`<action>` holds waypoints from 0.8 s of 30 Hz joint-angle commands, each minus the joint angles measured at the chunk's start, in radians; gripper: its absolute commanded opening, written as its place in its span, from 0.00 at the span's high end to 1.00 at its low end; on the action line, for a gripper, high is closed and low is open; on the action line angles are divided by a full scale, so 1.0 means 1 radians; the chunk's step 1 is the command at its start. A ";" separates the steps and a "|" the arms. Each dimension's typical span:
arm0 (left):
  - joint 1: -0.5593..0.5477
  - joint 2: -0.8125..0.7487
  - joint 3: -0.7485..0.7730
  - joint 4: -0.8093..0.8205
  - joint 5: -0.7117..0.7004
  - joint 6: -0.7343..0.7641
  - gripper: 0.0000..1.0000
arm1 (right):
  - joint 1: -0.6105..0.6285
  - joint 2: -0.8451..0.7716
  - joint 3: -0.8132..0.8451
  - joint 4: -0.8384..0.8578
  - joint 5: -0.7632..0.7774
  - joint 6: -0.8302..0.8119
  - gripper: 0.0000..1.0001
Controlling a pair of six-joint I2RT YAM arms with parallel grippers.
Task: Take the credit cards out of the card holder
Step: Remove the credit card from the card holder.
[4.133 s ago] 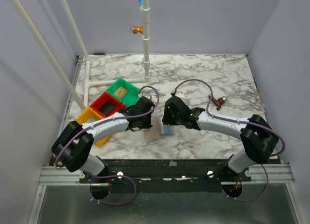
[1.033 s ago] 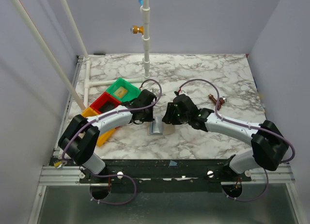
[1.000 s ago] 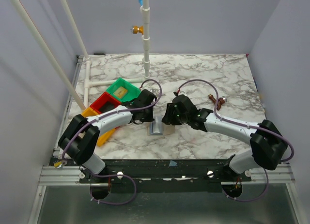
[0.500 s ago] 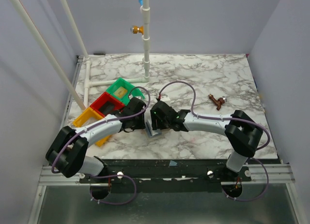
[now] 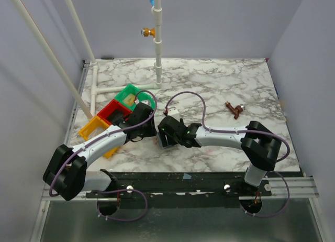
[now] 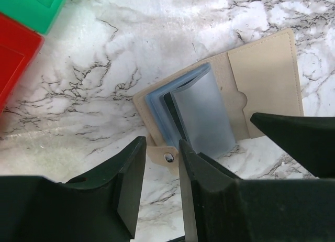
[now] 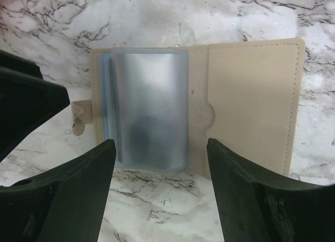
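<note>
The card holder (image 6: pixel 261 79) lies open on the marble, tan outside, with a stack of frosted grey-blue sleeves (image 6: pixel 201 116) standing up at its fold. It also shows in the right wrist view (image 7: pixel 251 100) and, mostly hidden between the grippers, in the top view (image 5: pixel 162 142). No credit card shows clearly; only a dark shade sits inside the sleeves (image 7: pixel 149 111). My left gripper (image 6: pixel 159 146) has a narrow gap, with the holder's strap tab and stud (image 6: pixel 167 157) between its tips. My right gripper (image 7: pixel 159 147) is open wide and empty over the holder's near edge. Both grippers meet at the holder in the top view: left (image 5: pixel 153 135), right (image 5: pixel 165 139).
Green (image 5: pixel 131 98), red (image 5: pixel 116 113) and yellow (image 5: pixel 97 129) trays stand just left of the left arm; green (image 6: pixel 36 6) and red (image 6: pixel 13 58) show in the left wrist view. A white pipe post (image 5: pixel 157 43) stands behind. A small brown object (image 5: pixel 234 109) lies at the right.
Both grippers have shifted left, the right one also toward the near edge, with the holder between them. The right arm now reaches further left; the left arm has drawn back.
</note>
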 commanded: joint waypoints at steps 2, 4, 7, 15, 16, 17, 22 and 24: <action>0.008 -0.011 0.032 -0.002 0.039 -0.021 0.68 | 0.018 0.031 0.038 -0.002 0.044 -0.029 0.25; 0.008 -0.005 0.033 0.005 0.039 -0.025 0.70 | 0.018 0.043 0.041 -0.005 0.053 -0.032 0.25; 0.008 0.004 0.034 0.012 0.069 -0.028 0.71 | 0.017 0.065 0.060 -0.037 0.086 -0.023 0.25; 0.008 0.025 0.040 0.020 0.086 -0.019 0.72 | 0.017 0.093 0.087 -0.084 0.143 -0.007 0.26; 0.008 0.029 0.042 0.022 0.088 -0.018 0.72 | 0.017 0.091 0.085 -0.087 0.152 -0.005 0.26; 0.008 0.033 0.043 0.024 0.091 -0.015 0.72 | 0.017 0.086 0.084 -0.090 0.161 0.000 0.26; 0.008 0.064 0.053 0.037 0.110 -0.004 0.75 | 0.017 0.074 0.085 -0.121 0.200 0.024 0.27; 0.007 0.078 0.060 0.042 0.119 0.001 0.77 | 0.016 0.068 0.082 -0.125 0.209 0.030 0.28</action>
